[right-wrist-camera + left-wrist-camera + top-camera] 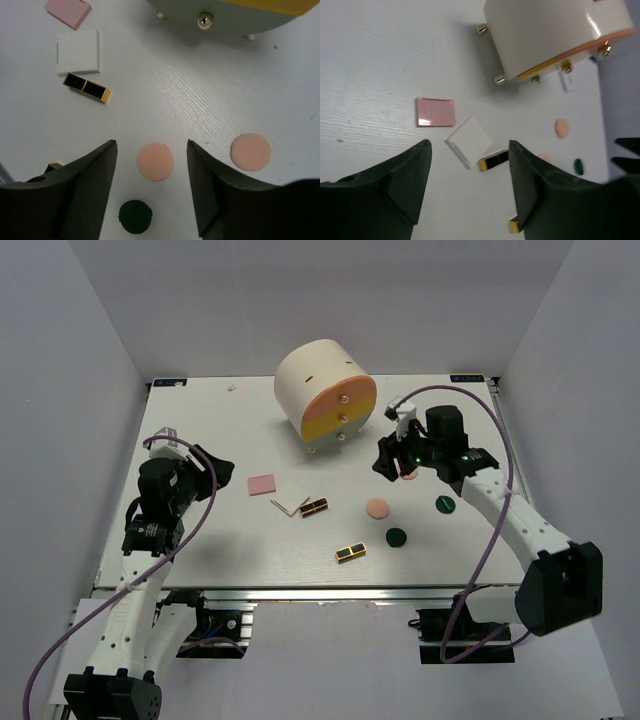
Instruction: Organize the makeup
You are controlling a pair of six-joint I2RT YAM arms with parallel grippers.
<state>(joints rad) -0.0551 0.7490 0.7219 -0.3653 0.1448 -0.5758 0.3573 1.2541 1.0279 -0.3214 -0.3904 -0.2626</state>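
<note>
The makeup lies scattered on the white table (200, 420). In the top view I see a pink square pad (262, 485), thin white angled cards (290, 506), two black-and-gold palettes (314, 506) (350, 552), a peach disc (377, 508) and two dark green discs (397, 537) (445, 504). A second peach disc (407, 476) shows just beside my right gripper (390, 465). That gripper (151, 142) is open and empty, above a peach disc (155, 161). My left gripper (215, 475) is open and empty above the table, its jaws framing a white card (469, 140) and a palette (494, 160).
A big cream cylinder with orange-yellow drawer fronts (325, 390) stands at the back centre on small metal feet. White walls enclose the table on three sides. The table's front edge (300, 587) lies just in front of the nearest palette.
</note>
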